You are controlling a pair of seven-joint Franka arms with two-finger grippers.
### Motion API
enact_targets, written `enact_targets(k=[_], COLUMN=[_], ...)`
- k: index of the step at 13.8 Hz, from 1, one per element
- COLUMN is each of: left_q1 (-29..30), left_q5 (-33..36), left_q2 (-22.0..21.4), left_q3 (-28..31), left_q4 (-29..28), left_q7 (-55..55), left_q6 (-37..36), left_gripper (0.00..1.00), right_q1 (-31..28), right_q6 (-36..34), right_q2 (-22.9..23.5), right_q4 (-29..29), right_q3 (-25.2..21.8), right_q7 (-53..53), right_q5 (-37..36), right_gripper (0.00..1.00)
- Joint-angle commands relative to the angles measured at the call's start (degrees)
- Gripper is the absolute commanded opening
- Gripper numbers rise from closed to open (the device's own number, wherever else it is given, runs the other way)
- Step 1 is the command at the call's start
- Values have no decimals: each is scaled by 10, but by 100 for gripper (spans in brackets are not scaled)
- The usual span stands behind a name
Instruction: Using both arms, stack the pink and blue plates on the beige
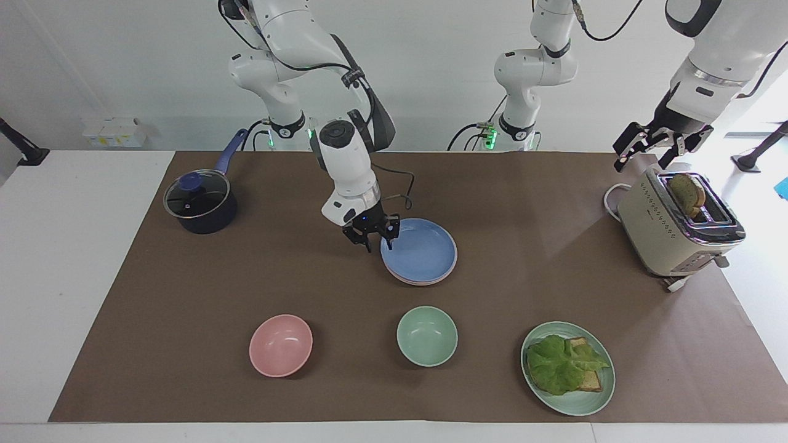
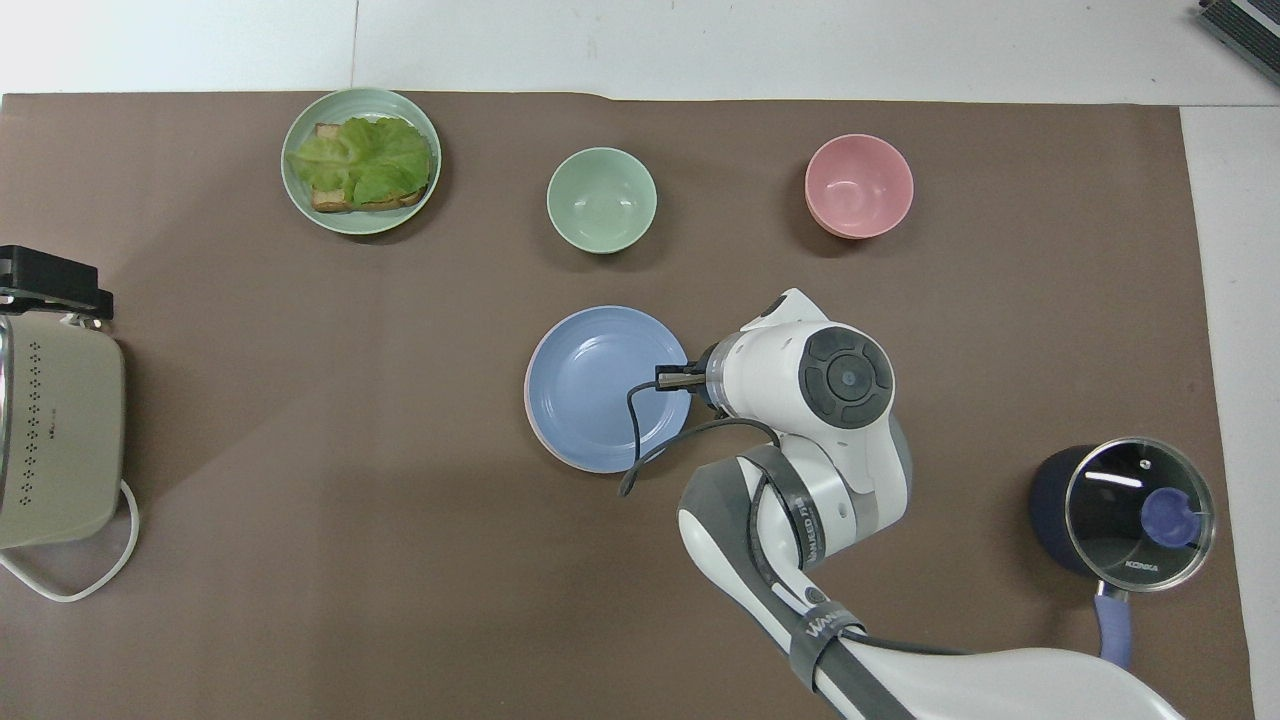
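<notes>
Only the facing view shows the right end effector (image 1: 380, 239) spread wide at the blue plate's (image 1: 423, 250) rim.

From across the tabletop (image 1: 542, 203) we look down at the robots from high up. From above their own end we look forward and steeply down. Both views share the brown mat (image 2: 300, 400), half a turn apart.

Count on table. Plates: four, three stacked (blue (image 1: 422, 249) on top, pink rim (image 1: 425, 282) showing under it, third barely seen) and one green (image 1: 575, 403) with lettuce and bread. Bowls: two, pink (image 1: 281, 344) and green (image 1: 426, 335). Pot (image 1: 201, 202): one, lidded. Toaster (image 1: 677, 231): one. Arms: two.
</notes>
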Motion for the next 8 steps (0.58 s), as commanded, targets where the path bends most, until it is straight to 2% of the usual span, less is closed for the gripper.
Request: enact_targets(k=[1,3,5,7,8], left_q1=[-8,-8,-8,-8,-8], left_q5=[8,9,8,8,8], left_q2=[-8,-8,-8,-8,-8], left_q3=[7,7,7,7,7], left_q4=[-5,-5,-5,-5,-5], left_q7=[2,2,1,1,1], left_q6=[-6,-6,-6,-6,-6], left_gripper=[100,100,100,100,100], right_q1=[-72,-124,-170,-208,-222], right_q6=[-62,-108,-184,-256,-294], right_q2=[-56,-92,-123,-139,-139], right_q4=[5,6,18,50,79], right_q3=[2,5,3,1,-1], right_q7=[12,8,3,-13,-17], right_q5=[-19,-21,-22,-35,-64], right_gripper=[100,100,100,100,100])
